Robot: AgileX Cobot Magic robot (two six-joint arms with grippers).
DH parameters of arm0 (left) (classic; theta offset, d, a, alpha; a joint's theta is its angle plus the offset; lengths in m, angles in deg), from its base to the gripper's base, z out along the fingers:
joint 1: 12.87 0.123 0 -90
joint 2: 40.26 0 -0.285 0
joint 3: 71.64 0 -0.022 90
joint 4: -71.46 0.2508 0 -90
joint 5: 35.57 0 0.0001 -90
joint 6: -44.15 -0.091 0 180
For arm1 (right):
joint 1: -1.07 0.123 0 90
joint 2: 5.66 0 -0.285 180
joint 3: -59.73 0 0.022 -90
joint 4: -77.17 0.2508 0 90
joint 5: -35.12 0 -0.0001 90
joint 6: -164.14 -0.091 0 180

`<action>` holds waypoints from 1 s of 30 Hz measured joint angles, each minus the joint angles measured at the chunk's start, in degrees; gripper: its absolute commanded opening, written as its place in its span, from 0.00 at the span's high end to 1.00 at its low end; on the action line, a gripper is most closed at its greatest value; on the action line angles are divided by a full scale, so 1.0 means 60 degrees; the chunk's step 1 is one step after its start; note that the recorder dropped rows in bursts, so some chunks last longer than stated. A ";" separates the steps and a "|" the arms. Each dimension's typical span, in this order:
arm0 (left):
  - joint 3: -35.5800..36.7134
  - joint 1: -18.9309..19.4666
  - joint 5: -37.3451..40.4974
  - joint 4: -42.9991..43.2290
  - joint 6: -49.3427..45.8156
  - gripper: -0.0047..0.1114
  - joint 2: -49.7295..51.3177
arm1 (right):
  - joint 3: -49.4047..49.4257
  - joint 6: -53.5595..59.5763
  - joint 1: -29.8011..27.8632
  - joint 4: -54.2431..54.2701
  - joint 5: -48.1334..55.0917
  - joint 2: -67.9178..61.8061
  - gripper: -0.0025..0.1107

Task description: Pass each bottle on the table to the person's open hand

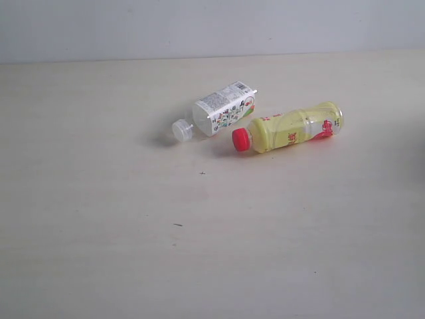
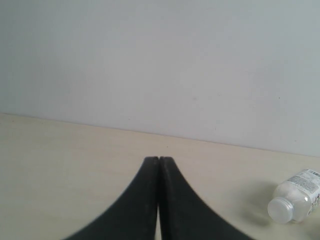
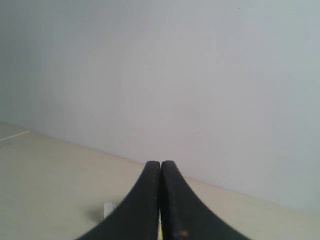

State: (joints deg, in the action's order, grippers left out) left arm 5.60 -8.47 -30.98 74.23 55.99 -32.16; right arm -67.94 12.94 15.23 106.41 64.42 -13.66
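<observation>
left pincer (image 2: 158,161): two black fingers pressed flat together, tip to tip, nothing between them; hangs above the desk, pointing along it toward the wall

right pincer (image 3: 160,165): likewise pressed together, tips meeting in one thin seam, pinching nothing; raised over the desk and facing the wall

square bottle (image 1: 224,108): on its side on the desk, white printed label up, white cap (image 1: 181,129) turned toward the left pincer's side; from the left wrist it lies (image 2: 296,199) beyond the tips and off to one side, well apart from them, cap end facing the pincer

yellow bottle (image 1: 292,127): on its side too, just beside the square bottle on the side away from the left pincer; red cap (image 1: 241,139) close to the square bottle's body, cannot tell if they touch; red label patches on the yellow body

bottles together: both slant the same way, caps toward the left pincer's half of the desk; neither is touched by a pincer

desk (image 1: 99,232): pale beige, flat, a few tiny dark specks

wall (image 1: 199,26): plain grey-white, rising at the desk's far edge ahead of both pincers

white bit (image 3: 107,209): small pale edge on the desk just past one right finger's flank; too little shows to tell what it is
</observation>
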 measured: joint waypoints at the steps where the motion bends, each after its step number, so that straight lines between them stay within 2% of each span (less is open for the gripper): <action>1: 0.0000 0.0000 0.0000 0.0000 0.0000 0.94 0.0000 | 0.0007 -0.0270 0.0000 0.0022 0.0022 0.0007 0.98; 6: 0.0000 0.0000 0.0000 0.0000 0.0000 0.94 0.0000 | 0.0024 -0.1341 0.0000 -0.0117 0.0205 0.0007 0.98; 11: 0.0000 0.0000 0.0000 0.0000 0.0000 0.94 0.0000 | 0.0152 -0.1692 0.0000 -0.1792 0.0292 0.0007 0.98; 16: 0.0000 0.0000 0.0000 0.0000 0.0000 0.94 0.0000 | 0.0809 -0.1977 0.0000 -0.2544 0.0149 0.0007 0.98; 30: 0.0000 0.0000 0.0000 0.0000 0.0000 0.94 0.0000 | 0.0877 -0.2008 0.0000 -0.2613 -0.0054 0.0007 0.98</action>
State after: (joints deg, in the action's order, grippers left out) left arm 5.60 -8.47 -30.98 74.23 55.99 -32.16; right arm -62.68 0.89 15.23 90.73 64.09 -13.61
